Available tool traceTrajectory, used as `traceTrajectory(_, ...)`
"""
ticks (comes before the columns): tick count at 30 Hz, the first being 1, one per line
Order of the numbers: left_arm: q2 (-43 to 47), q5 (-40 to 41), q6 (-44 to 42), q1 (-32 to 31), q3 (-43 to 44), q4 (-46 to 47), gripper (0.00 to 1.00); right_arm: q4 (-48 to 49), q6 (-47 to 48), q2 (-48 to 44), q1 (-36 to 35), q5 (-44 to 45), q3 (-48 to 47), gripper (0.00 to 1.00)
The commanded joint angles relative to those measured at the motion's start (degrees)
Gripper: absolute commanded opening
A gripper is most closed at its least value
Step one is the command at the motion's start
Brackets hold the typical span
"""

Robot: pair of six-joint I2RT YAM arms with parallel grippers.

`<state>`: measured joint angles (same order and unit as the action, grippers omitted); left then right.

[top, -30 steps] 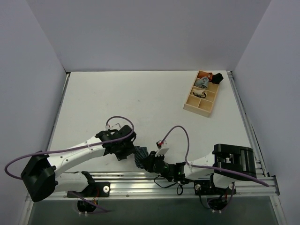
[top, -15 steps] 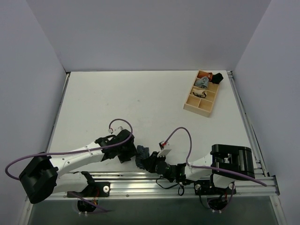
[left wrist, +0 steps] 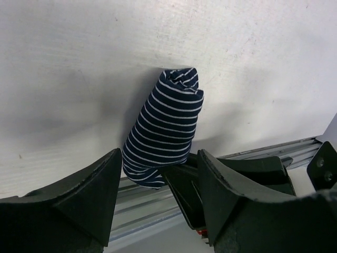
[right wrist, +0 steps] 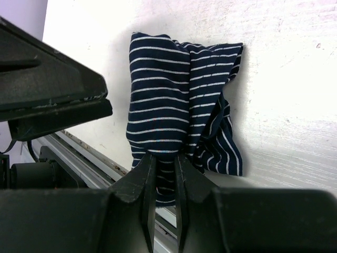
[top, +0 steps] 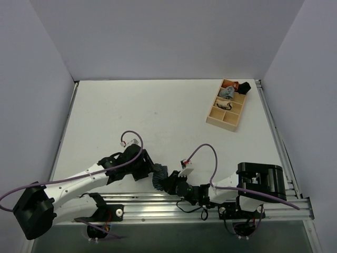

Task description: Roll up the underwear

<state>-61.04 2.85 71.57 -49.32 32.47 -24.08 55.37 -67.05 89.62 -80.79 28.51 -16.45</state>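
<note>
The underwear (top: pixel 158 175) is a rolled bundle of dark navy cloth with white stripes, lying at the table's near edge between the two arms. In the left wrist view the underwear (left wrist: pixel 166 125) lies as a compact roll just beyond my open left gripper (left wrist: pixel 158 182), which holds nothing. In the right wrist view my right gripper (right wrist: pixel 163 164) is shut on the near end of the underwear (right wrist: pixel 168 95), with a loose flap hanging to the right. In the top view the left gripper (top: pixel 145 168) and right gripper (top: pixel 165 183) flank the roll.
A wooden divided tray (top: pixel 227 105) stands at the far right, holding small grey, black and orange rolled garments. The metal rail (top: pixel 158 203) runs along the table's near edge right in front of the roll. Purple cables loop over both arms.
My left arm has swung in toward the roll, its gripper turning and shifting slightly right. The roll and the right gripper have barely moved.
</note>
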Motion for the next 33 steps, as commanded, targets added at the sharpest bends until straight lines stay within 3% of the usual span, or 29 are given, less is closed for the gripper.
traceTrajectory(1,-1.80,-2.85,-4.41,1.59,-0.30,4.39,0.66,-18.02,1.04,3.71,-1.38,-5.48,3.79,0.00)
traceTrajectory(13,-12.26,-10.05,-9.95,2.56,0.40,13.44,0.63,-18.90,1.74,3.98,-0.51,-6.10,3.70,0.00)
traceTrajectory(16,-14.72,-11.20,-10.66,2.56,1.02,13.71,0.35,-20.74,1.22,3.63,-0.15,-5.49,3.53,0.01)
traceTrajectory(17,-17.16,-11.29,-11.01,2.48,2.85,11.44,0.16,-21.70,1.22,3.28,0.11,-5.57,3.61,0.05)
traceTrajectory(20,-18.67,-10.68,-10.58,2.30,4.78,8.53,0.04,-23.98,1.22,3.01,0.20,-5.14,2.13,0.11)
traceTrajectory(26,-20.70,0.73,-6.89,-0.95,12.69,-7.26,0.02,-33.31,4.46,0.30,0.20,-3.99,-4.19,0.35)
traceTrajectory(33,-24.83,10.76,0.05,-4.29,24.03,-23.98,0.02,-42.71,7.63,-10.51,-0.24,1.62,-8.77,0.42)
